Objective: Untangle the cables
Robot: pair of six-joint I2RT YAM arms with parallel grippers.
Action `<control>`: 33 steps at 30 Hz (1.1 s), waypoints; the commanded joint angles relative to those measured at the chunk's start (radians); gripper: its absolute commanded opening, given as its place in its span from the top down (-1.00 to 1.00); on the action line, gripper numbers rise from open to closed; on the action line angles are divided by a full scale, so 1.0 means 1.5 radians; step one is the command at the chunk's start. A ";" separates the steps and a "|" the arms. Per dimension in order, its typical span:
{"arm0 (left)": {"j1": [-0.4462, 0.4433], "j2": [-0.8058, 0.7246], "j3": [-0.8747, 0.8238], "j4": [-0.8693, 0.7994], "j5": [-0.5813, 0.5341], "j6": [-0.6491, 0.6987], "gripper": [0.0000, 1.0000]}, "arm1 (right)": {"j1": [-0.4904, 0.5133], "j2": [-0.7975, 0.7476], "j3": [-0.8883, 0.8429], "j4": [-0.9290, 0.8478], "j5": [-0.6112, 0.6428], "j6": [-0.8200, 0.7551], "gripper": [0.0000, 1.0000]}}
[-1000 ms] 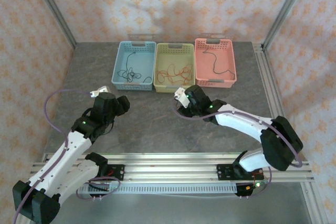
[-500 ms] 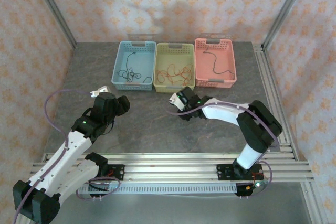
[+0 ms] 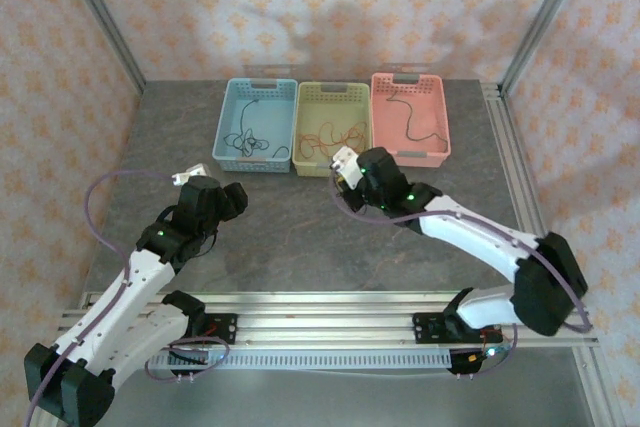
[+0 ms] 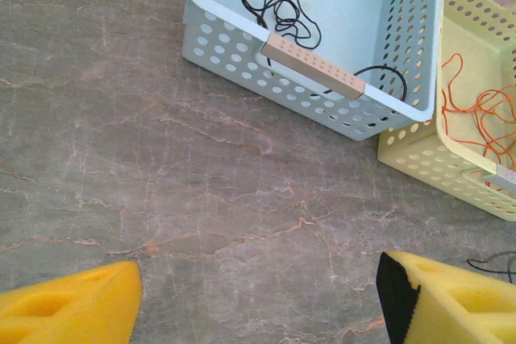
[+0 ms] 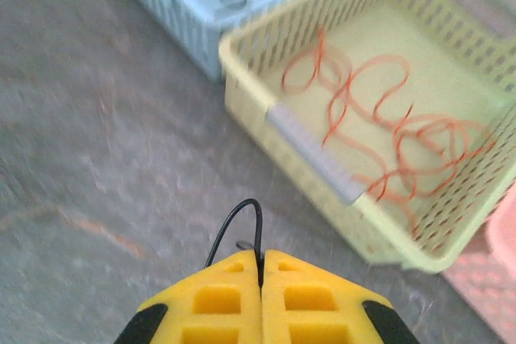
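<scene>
From above and behind me, one camera takes in the whole table (image 3: 285, 237). My wrist cameras ride close over it, both catching the yellow basket (image 5: 242, 78) at upper right.

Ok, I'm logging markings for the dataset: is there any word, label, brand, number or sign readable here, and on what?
No text can be read. The blue basket, yellow basket and pink basket bear no legible print, and the open left gripper and the right gripper, shut on a black cable, show no marks.
</scene>
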 commanded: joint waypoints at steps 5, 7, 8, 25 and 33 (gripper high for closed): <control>0.008 -0.017 0.002 0.045 0.117 0.028 -0.54 | -0.020 -0.093 0.003 0.064 -0.113 0.114 1.00; 0.007 -0.014 0.005 0.072 0.185 0.032 -0.50 | -0.032 -0.109 -0.003 0.078 -0.150 0.146 1.00; 0.007 -0.010 0.007 0.085 0.218 0.033 -0.49 | -0.039 -0.114 -0.006 0.087 -0.166 0.162 1.00; -0.121 0.120 0.059 0.123 0.249 0.074 -0.54 | -0.051 -0.127 0.054 0.189 -0.263 0.375 1.00; -0.133 0.109 0.058 0.118 0.242 0.076 -0.53 | -0.051 -0.088 0.113 0.229 -0.267 0.437 1.00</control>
